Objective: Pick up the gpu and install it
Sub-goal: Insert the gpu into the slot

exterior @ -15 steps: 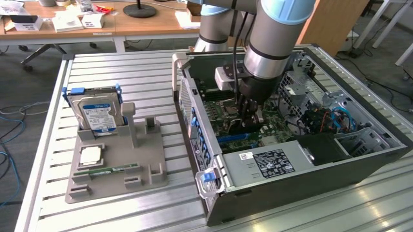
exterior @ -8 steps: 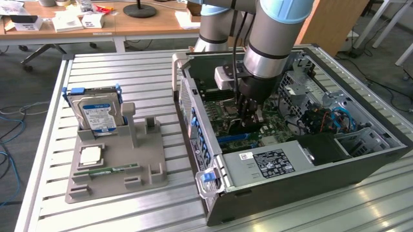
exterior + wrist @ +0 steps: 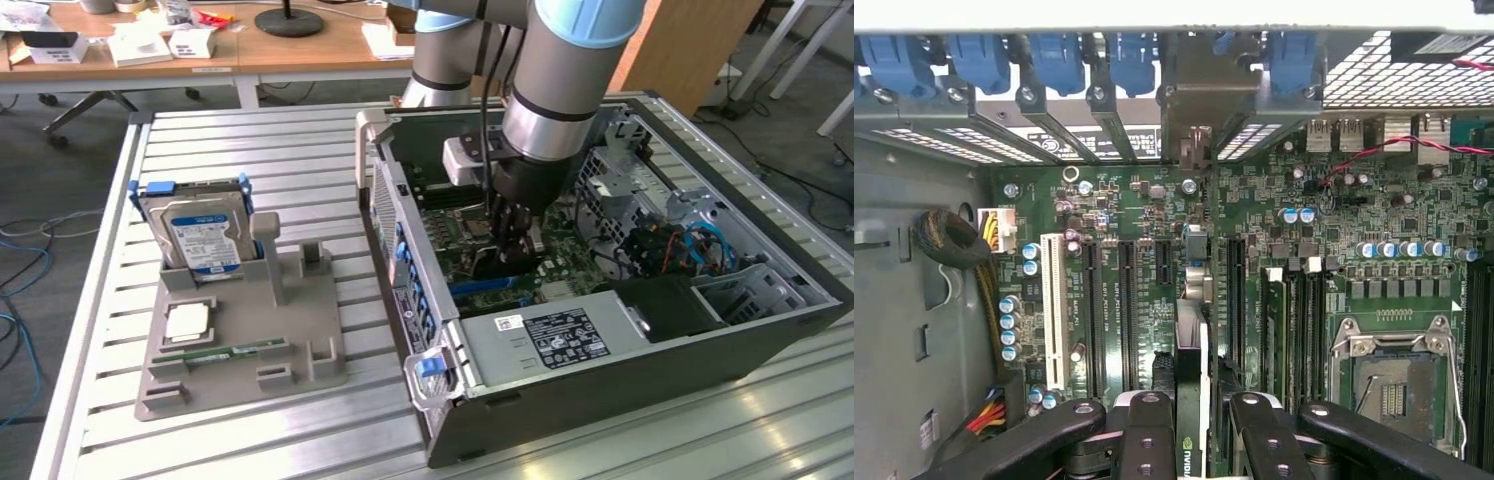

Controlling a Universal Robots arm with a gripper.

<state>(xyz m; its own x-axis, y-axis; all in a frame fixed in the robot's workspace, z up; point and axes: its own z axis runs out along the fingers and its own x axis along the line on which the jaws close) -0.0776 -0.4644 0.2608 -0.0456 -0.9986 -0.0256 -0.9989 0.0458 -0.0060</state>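
Observation:
The gpu (image 3: 1191,330) stands edge-on over the green motherboard (image 3: 1144,210) inside the open computer case (image 3: 747,330). Its silvery bracket end (image 3: 1194,95) reaches the rear slot openings. My gripper (image 3: 1199,435) is shut on the card, with one black finger (image 3: 1149,430) on each side of it. In the exterior view the arm reaches straight down into the case, and the gripper (image 3: 514,250) holds the dark card (image 3: 505,268) low against the board's expansion slots.
At the exterior view's left, a grey fixture (image 3: 240,340) holds a hard drive (image 3: 203,235), a small square chip (image 3: 187,320) and a green memory stick (image 3: 220,352). Inside the case sit the power supply (image 3: 561,335), the CPU socket (image 3: 1394,385), a white slot (image 3: 1054,310) and cable bundles (image 3: 954,245).

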